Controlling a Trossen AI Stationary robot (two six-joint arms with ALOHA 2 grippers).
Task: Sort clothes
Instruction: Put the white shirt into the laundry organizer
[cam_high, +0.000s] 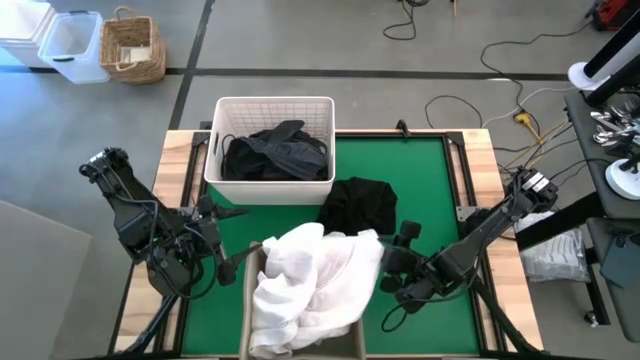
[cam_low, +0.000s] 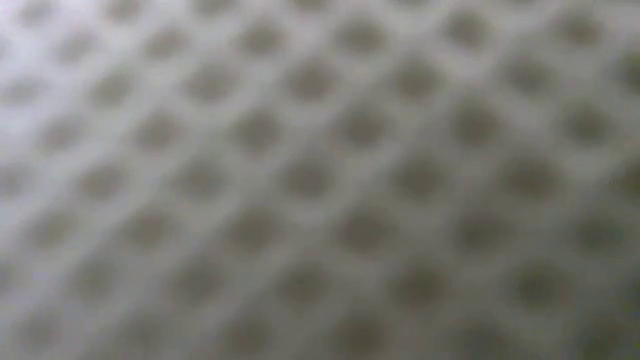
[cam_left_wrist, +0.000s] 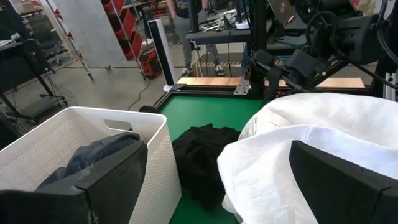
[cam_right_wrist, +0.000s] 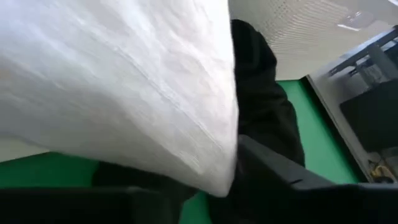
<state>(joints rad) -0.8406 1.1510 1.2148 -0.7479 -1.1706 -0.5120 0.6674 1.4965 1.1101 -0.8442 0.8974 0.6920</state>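
Note:
A white garment (cam_high: 312, 282) lies heaped over a tan box (cam_high: 248, 305) at the table's near middle. It also shows in the left wrist view (cam_left_wrist: 311, 137) and the right wrist view (cam_right_wrist: 124, 81). A black garment (cam_high: 358, 205) lies crumpled on the green mat (cam_high: 430, 180) behind it. Dark garments (cam_high: 275, 155) lie in the white basket (cam_high: 270, 105) at the far side. My left gripper (cam_high: 222, 240) is open and empty, left of the white heap. My right gripper (cam_high: 398, 262) is open at the heap's right edge. My right gripper's fingers stand on either side of the white garment's hanging right edge (cam_right_wrist: 227, 177), coming level from the table's right. I cannot tell whether they touch it.
The low view is filled by the basket's mesh wall (cam_low: 320, 180). The mat's right edge and near left corner are bare. A wicker basket (cam_high: 135, 45) and a clear bin (cam_high: 72, 45) stand on the floor beyond the far left corner.

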